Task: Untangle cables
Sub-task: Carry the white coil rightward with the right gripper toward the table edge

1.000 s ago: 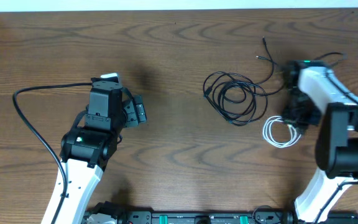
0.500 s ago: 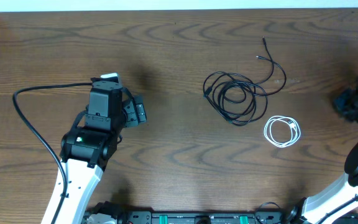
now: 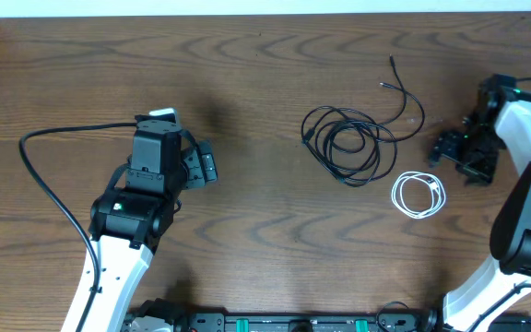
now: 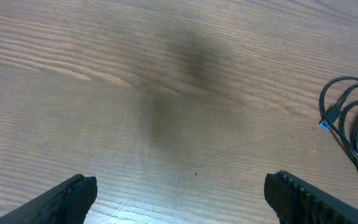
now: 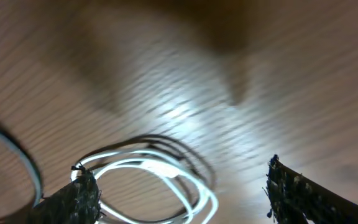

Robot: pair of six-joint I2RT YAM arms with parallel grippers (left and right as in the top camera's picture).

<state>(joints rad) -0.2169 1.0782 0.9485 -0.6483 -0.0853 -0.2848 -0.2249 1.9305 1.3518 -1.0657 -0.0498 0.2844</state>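
Note:
A tangle of black cables [image 3: 344,144] lies right of the table's middle, with one thin tail reaching up toward the back. Its edge and a blue plug end show in the left wrist view as the black cables [image 4: 353,118]. A white cable coil [image 3: 418,195] lies apart from it, lower right, and shows blurred as the white cable coil [image 5: 160,177] between my right fingers' tips. My right gripper [image 3: 457,152] hovers just up and right of that coil, open and holding nothing [image 5: 182,199]. My left gripper [image 3: 203,167] stands open over bare wood [image 4: 179,199], far left of the cables.
A thick black wire [image 3: 44,175] loops from the left arm across the table's left side. The table's back edge [image 3: 247,14] meets a white wall. A black rail [image 3: 284,323] runs along the front edge between the arm bases.
My right gripper went from shut above the white coil to open; it swung out to the far right and came back near the coil. The left arm has not moved.

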